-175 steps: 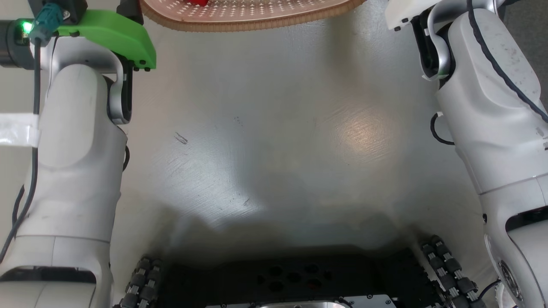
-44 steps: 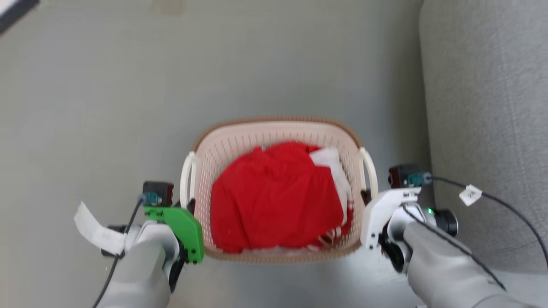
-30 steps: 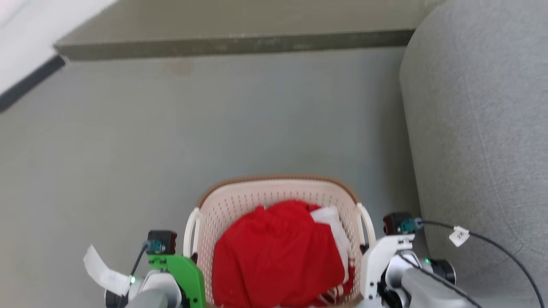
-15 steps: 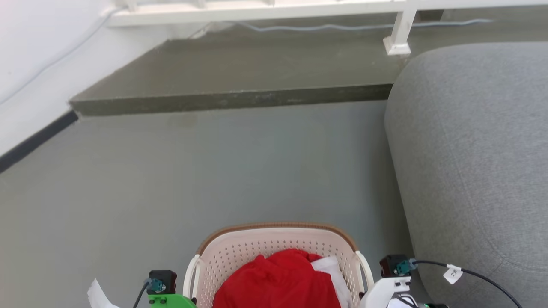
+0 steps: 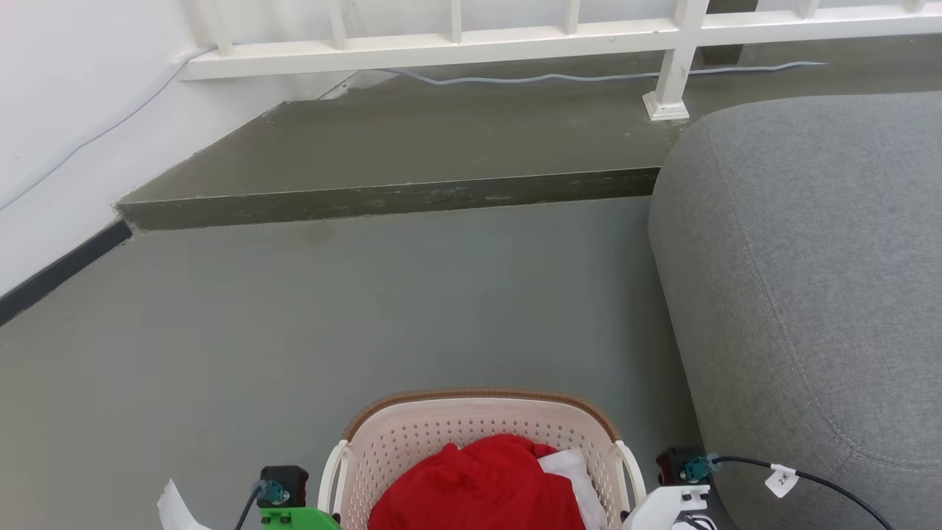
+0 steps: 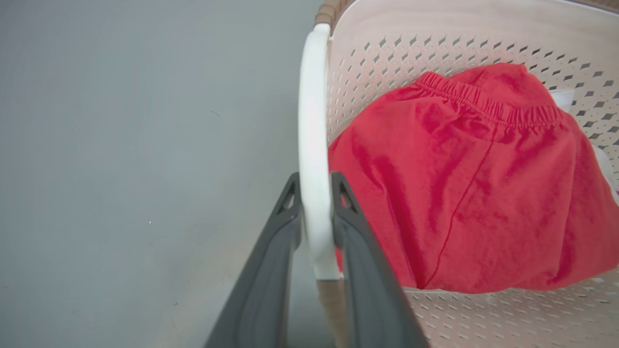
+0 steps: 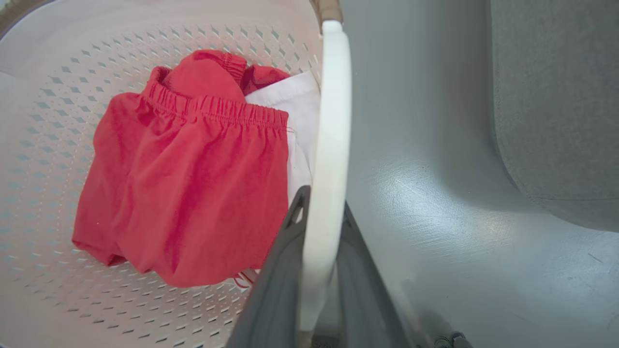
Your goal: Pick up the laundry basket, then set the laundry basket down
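The laundry basket (image 5: 441, 434) is cream, perforated and brown-rimmed, at the bottom middle of the head view, with a red garment (image 5: 478, 489) and a white cloth inside. In the left wrist view my left gripper (image 6: 315, 180) is shut on the basket's white left handle (image 6: 312, 121), one dark finger on each side. My right gripper (image 7: 323, 203) is likewise shut on the right handle (image 7: 333, 121), beside the red garment (image 7: 193, 183) and white cloth (image 7: 290, 96). The basket's underside is hidden, so I cannot tell whether it touches the floor.
A large grey upholstered seat (image 5: 809, 294) stands close on the right of the basket. Ahead, the grey floor (image 5: 368, 309) runs to a raised dark step (image 5: 383, 199) with a white railing (image 5: 515, 37) behind. A white wall (image 5: 59, 110) borders the left.
The head camera has swung up: the basket slid to the view's bottom edge, and the step and railing came into sight. Both arms stay beside the basket's handles.
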Robot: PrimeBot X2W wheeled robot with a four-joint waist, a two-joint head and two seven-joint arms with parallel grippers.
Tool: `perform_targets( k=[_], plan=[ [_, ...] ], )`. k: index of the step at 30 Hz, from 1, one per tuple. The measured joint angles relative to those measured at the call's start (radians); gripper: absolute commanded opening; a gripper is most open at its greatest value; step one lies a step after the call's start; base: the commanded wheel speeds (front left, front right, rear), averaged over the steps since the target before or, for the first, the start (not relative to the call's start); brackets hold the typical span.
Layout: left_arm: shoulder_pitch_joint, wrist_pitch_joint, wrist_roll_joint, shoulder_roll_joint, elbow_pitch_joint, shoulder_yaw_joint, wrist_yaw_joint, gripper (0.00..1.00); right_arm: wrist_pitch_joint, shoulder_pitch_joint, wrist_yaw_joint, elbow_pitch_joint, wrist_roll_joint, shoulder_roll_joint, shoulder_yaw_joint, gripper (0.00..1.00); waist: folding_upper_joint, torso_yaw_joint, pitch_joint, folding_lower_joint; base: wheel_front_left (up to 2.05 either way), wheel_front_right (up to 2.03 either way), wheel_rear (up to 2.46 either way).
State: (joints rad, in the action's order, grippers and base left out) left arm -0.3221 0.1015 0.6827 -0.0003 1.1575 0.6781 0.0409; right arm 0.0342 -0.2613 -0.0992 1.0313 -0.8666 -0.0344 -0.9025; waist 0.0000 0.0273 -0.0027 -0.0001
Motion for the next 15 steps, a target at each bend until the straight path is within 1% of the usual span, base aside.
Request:
perform_targets(
  k=[15],
  plan=[
    [0.006,-0.005,0.024,0.001,-0.025,0.016,-0.024,0.00,0.019,-0.005,-0.002,0.019,-0.020,0.001,-0.016,0.00,0.0000,0.000,0.004,0.0000,0.00,0.00,0.00]
  ],
)
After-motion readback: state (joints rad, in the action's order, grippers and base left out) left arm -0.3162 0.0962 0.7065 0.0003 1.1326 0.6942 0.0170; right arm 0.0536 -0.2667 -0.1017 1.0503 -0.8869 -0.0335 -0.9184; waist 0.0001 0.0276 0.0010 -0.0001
